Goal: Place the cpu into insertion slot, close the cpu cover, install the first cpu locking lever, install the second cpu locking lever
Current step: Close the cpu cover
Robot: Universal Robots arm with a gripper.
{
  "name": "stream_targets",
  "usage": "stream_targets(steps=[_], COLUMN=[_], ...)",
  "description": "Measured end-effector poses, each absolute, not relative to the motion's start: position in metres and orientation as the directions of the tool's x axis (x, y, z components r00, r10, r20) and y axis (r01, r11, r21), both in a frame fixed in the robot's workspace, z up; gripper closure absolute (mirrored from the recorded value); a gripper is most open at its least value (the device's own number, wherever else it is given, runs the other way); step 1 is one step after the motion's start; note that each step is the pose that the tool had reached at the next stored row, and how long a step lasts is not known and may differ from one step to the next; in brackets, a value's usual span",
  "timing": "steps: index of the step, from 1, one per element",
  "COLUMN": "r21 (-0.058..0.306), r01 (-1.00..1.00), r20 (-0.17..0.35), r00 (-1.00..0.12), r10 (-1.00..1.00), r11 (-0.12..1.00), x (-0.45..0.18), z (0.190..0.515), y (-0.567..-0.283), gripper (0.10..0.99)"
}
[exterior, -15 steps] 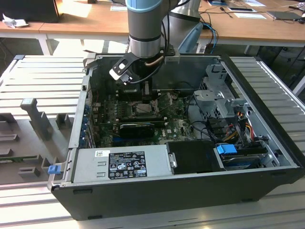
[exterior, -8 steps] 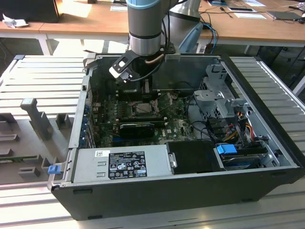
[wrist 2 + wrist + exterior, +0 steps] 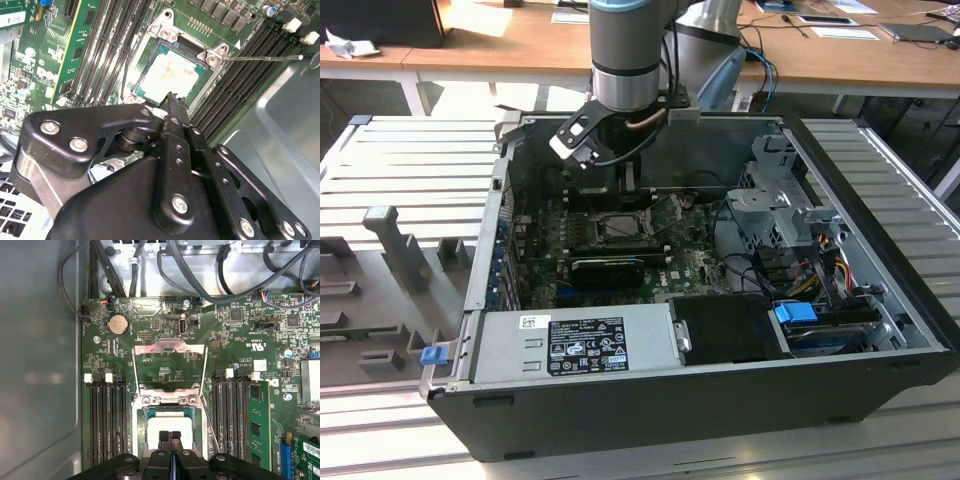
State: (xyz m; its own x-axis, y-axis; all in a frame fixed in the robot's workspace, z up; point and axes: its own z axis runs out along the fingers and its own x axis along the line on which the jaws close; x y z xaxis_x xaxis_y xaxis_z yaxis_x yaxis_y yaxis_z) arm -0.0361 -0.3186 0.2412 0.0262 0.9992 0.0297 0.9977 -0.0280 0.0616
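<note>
The cpu (image 3: 170, 75) lay flat in the insertion slot (image 3: 184, 45). The cpu cover (image 3: 170, 344) stood open, not yet shut. The gripper (image 3: 170, 436) hung just above the chip, its fingers pressed together and holding nothing.

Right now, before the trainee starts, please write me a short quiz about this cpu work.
1. Fill in: above the cpu, the end effector has its fingers ____.
2. True or false: the cpu cover is folded down over the cpu.
3. Where does the cpu lie? A) in the insertion slot B) on the cpu cover C) between the end effector's fingers.
Key: 1 shut; 2 false; 3 A.
</note>
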Motion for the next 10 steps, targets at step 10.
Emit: stream_targets(steps=[10], r21=[0.062], r01=[0.998], r20=[0.030], r00=[0.026], r10=[0.999], r11=[-0.028], x=[-0.0334], z=[0.2516], y=[-0.3187], gripper=[0.980])
